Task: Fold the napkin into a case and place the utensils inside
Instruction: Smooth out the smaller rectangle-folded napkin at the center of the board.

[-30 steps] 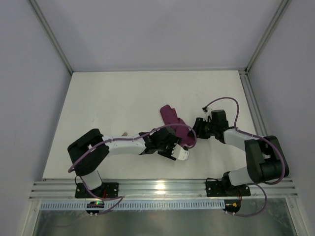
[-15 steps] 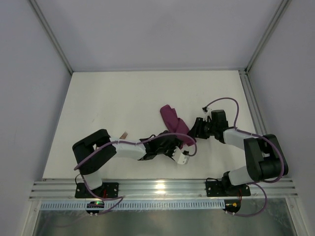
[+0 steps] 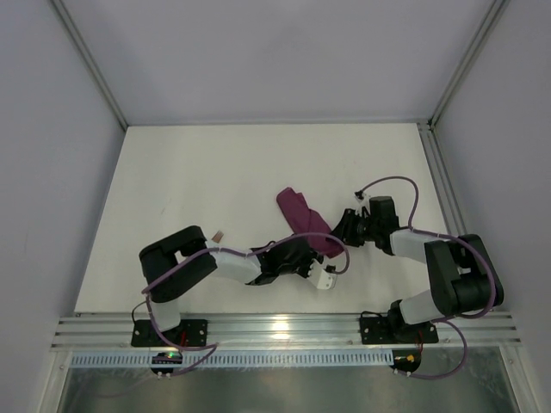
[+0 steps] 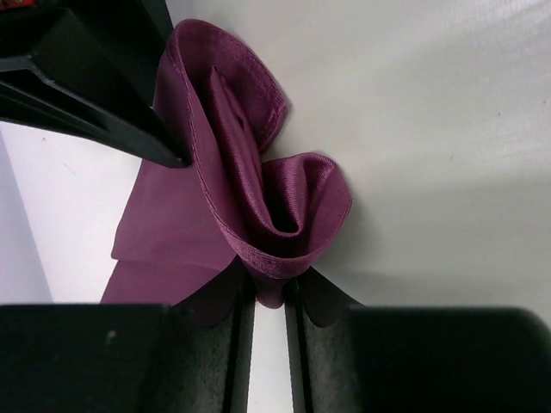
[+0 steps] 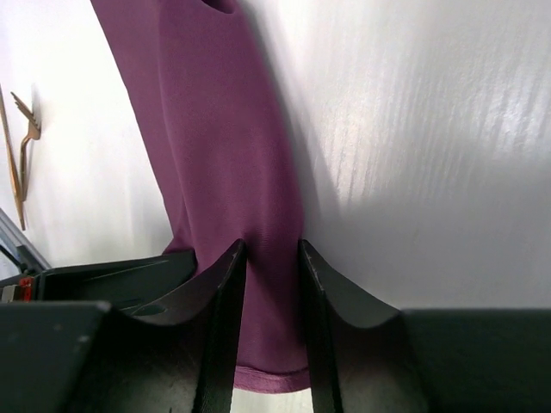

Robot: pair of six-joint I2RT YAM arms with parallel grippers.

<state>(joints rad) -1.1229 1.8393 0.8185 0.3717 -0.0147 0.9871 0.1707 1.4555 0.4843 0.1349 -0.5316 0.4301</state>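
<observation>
Folding step: the napkin (image 3: 301,217) is a narrow, rumpled strip, not yet a finished case, and I judge the shaping is only partway through.
Top view, cloth: it lies slanted at mid tabletop (image 3: 198,172), between the two arms.
Top view, tools: the left tool (image 3: 314,256) sits at the strip's near end. The right tool (image 3: 342,231) is just beside it, at the strip's right edge.
Top view, utensil: a copper utensil (image 3: 218,235) peeks out beside the left arm, well apart from the cloth and mostly hidden.
Left wrist view: the left tool (image 4: 269,297) is clenched on a looped fold of the napkin (image 4: 250,172), which stands up off the tabletop. A dark finger of the other tool touches the cloth at upper left.
Right wrist view: the right tool (image 5: 269,262) has a gather of the napkin (image 5: 224,129) between its part-open jaws, not yet pinched. The utensil (image 5: 19,159) lies far left, clear of the cloth.
Next move: probably both tools must carry the pinched end over and lay it flat, leaving an open mouth. The loose loop could slump or twist.
</observation>
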